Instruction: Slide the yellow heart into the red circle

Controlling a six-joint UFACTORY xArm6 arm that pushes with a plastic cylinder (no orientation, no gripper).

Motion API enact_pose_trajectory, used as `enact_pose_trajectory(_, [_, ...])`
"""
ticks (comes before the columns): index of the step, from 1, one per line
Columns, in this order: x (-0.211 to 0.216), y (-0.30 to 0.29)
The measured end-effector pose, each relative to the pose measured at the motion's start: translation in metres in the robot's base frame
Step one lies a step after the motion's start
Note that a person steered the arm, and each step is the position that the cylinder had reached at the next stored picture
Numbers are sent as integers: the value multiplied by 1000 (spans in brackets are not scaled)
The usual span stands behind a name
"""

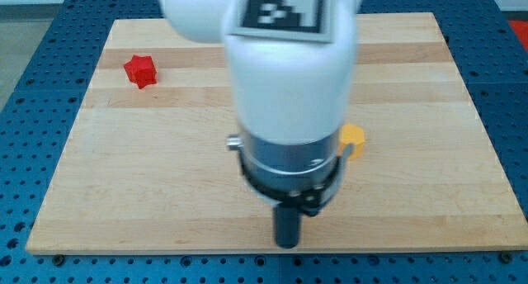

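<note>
Camera view shows my tip near the bench's bottom edge; the rig has no fingers, so there is nothing to clench or release. The yellow block (its heart shape mostly hidden by the arm) lies up and right of my tip, apart from it. A red block, looking star-like, sits far up-left. No red circle shows; the slide seems barely begun.

Yellow block mostly hidden behind arm; shape unclear.
</note>
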State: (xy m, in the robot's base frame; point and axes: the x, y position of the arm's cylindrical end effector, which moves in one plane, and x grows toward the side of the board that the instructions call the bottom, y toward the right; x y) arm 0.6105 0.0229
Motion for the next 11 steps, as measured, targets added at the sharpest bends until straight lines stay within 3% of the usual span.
enact_pose_trajectory(2, [-73,25])
enact_pose_trajectory(4, [-34,16])
enact_pose_trajectory(6, [-71,-64])
enact_pose_trajectory(11, [-81,8])
